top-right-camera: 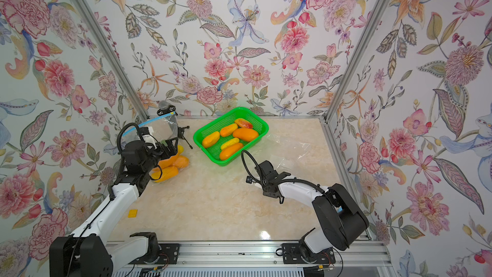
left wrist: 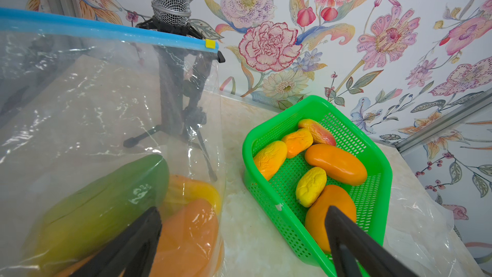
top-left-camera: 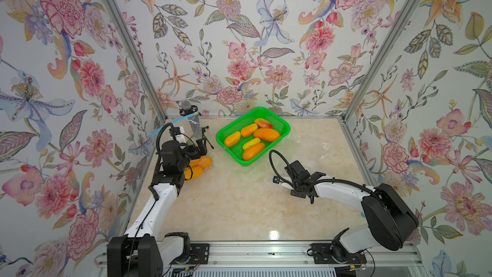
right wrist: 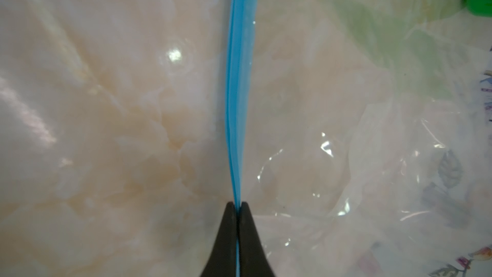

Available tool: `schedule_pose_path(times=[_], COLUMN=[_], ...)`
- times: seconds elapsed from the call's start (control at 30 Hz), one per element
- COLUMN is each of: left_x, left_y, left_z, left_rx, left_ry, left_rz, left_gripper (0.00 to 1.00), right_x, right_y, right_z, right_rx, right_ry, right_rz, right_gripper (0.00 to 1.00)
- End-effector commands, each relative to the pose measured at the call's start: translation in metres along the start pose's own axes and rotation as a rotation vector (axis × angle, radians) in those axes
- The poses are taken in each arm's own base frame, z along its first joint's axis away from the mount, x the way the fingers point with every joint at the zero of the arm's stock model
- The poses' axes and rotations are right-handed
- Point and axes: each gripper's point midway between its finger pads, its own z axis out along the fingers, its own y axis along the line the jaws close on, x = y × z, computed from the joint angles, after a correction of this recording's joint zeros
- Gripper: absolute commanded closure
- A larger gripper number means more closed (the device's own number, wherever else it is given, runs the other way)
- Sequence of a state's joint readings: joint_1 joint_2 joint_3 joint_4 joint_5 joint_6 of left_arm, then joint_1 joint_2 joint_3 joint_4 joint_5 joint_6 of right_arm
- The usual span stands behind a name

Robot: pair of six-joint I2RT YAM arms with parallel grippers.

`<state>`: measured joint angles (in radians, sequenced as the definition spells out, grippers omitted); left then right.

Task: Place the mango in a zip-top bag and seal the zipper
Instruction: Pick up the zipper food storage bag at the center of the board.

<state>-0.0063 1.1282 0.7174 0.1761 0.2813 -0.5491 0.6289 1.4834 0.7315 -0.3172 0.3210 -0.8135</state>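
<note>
Beside the basket (left wrist: 282, 225) of six mangoes (top-left-camera: 266, 134), right tool (right wrist: 237, 205) pinches one bag's (right wrist: 346, 155) zipper (right wrist: 239, 75); left tool (left wrist: 242, 209) gapes empty

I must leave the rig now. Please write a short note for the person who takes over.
Left gripper: jaws open, empty, beside the full bag.
Right gripper: jaws shut on the zipper of the empty bag, right of the basket.
Done: full bag holds mangoes; its zipper looks closed.
To do: six mangoes are in the basket; fill and seal the empty bag.
</note>
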Motion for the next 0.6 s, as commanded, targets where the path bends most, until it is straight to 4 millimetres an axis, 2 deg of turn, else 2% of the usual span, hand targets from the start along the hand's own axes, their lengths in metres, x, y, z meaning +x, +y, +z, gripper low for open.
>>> schedule_pose_path(times=[0.0, 0.17, 0.27, 0.3, 0.37, 0.43, 0.57], left_x=[-0.012, -0.007, 0.000, 0.002, 0.008, 0.012, 0.016], left_y=[-0.008, -0.017, -0.034, -0.043, -0.065, -0.096, -0.159], left_z=[-0.007, -0.007, -0.005, -0.005, -0.003, -0.001, -0.002], left_rx=[0.015, 0.054, 0.121, 0.159, 0.245, 0.359, 0.542], left_ry=[-0.027, -0.010, 0.007, 0.012, 0.029, 0.050, 0.082], left_rz=[0.015, 0.005, -0.015, -0.028, -0.059, -0.089, -0.096], left_gripper=[0.03, 0.03, 0.03, 0.03, 0.03, 0.05, 0.07], right_x=[-0.015, -0.034, -0.052, -0.068, -0.095, -0.124, -0.168], right_y=[-0.017, -0.033, -0.055, -0.057, -0.071, -0.079, -0.090], right_z=[-0.015, -0.036, -0.060, -0.075, -0.105, -0.136, -0.178], right_rx=[0.046, 0.071, 0.099, 0.098, 0.103, 0.096, 0.096], right_ry=[-0.074, -0.172, -0.268, -0.330, -0.456, -0.598, -0.817], right_rz=[0.039, 0.144, 0.286, 0.325, 0.423, 0.479, 0.596], right_gripper=[1.00, 1.00, 1.00, 1.00, 1.00, 1.00, 1.00])
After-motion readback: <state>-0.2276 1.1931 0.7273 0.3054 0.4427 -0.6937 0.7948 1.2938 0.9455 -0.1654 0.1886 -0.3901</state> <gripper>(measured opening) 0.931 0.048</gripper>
